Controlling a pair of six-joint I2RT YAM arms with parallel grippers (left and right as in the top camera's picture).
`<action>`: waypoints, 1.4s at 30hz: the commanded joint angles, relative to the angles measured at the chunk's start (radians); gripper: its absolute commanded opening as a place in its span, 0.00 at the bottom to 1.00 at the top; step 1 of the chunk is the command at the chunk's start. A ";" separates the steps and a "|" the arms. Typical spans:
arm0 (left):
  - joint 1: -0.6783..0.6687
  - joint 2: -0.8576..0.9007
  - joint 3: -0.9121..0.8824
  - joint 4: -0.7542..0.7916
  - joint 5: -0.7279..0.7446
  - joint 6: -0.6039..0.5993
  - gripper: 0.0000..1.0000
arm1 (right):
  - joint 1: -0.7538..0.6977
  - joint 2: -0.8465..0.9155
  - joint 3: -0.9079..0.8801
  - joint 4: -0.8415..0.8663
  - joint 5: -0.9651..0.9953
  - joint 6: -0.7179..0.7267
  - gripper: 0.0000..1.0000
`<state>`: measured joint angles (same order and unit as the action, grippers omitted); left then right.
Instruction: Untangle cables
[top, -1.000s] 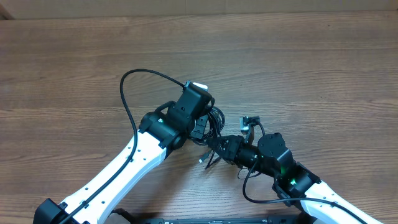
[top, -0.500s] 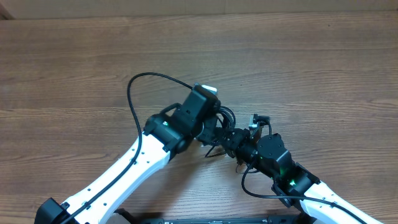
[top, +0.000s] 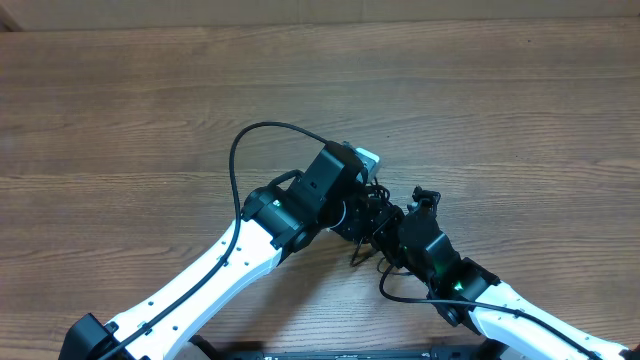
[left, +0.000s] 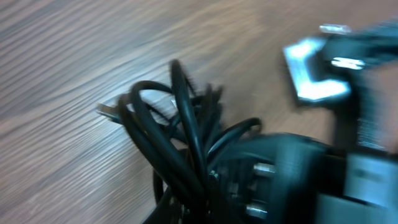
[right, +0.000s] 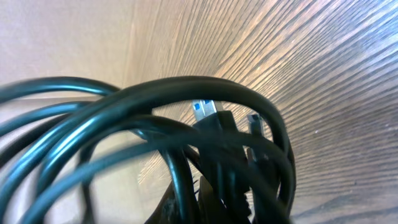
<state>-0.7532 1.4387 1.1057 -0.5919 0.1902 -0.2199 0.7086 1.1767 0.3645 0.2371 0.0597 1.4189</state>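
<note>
Cables (left: 186, 134): one bunched tangle at 4 o'clock of counter (top: 500, 100) centre, between left arm (top: 300, 205) and right arm (top: 440, 265). No strand separated yet; all untangling remains. Left jaws, right jaws: grip cannot be told.

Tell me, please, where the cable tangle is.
Overhead view: the cable tangle is at lower centre, between the ends of the left arm and right arm.
</note>
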 joint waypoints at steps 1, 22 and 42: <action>-0.039 -0.012 0.022 0.022 0.375 0.113 0.04 | -0.003 0.024 -0.002 0.016 0.082 -0.011 0.04; 0.204 -0.012 0.022 -0.062 0.461 0.216 0.04 | -0.003 0.016 -0.002 -0.010 0.146 -0.198 0.30; 0.336 -0.012 0.022 -0.146 0.296 0.321 0.04 | -0.003 -0.323 -0.002 -0.153 -0.037 -0.502 0.65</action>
<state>-0.4171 1.4567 1.1057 -0.7227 0.4915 0.0238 0.7082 0.9127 0.3679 0.1150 0.0463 1.0439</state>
